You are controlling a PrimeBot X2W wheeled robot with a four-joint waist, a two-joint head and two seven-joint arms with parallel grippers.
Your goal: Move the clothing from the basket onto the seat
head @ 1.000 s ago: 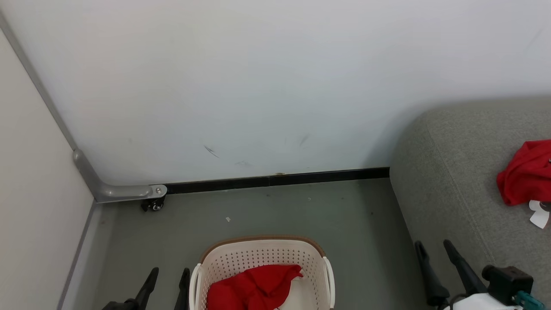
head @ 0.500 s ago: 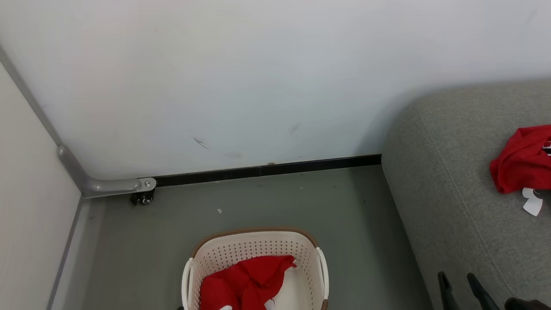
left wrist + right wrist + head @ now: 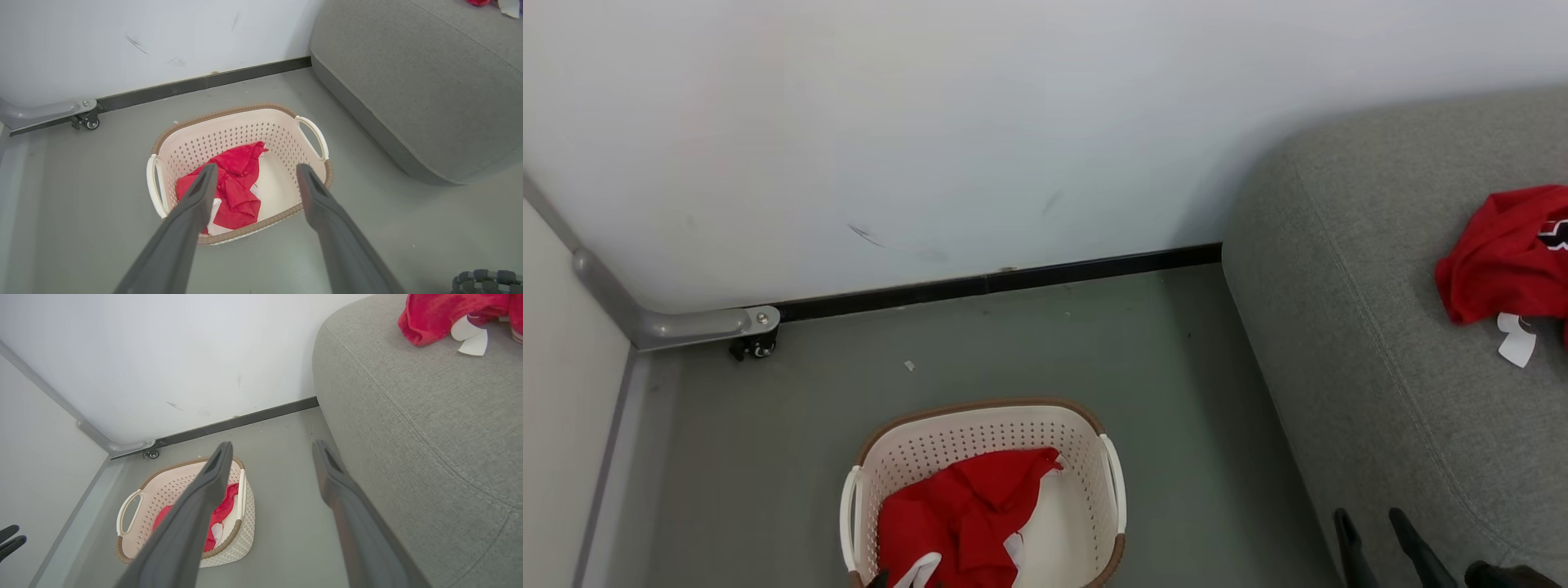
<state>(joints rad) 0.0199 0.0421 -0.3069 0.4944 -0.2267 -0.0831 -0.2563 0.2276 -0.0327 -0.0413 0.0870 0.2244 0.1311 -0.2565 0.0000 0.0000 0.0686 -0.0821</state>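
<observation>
While left gripper (image 3: 256, 168), right gripper (image 3: 273, 445) gape empty, I read nothing: red garment (image 3: 1494, 257) on seat (image 3: 1339, 286), tag (image 3: 1516, 345) blank, numerals (image 3: 1556, 233) cut off.

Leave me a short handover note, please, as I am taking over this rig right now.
The left gripper is open and empty, pointing down toward the basket.
The right gripper is open and empty, beside the seat.
Done: the red garment with a white tag lies on the seat.
Left: the other red garment lies crumpled in the basket. Pick it up and put it on the seat.
</observation>
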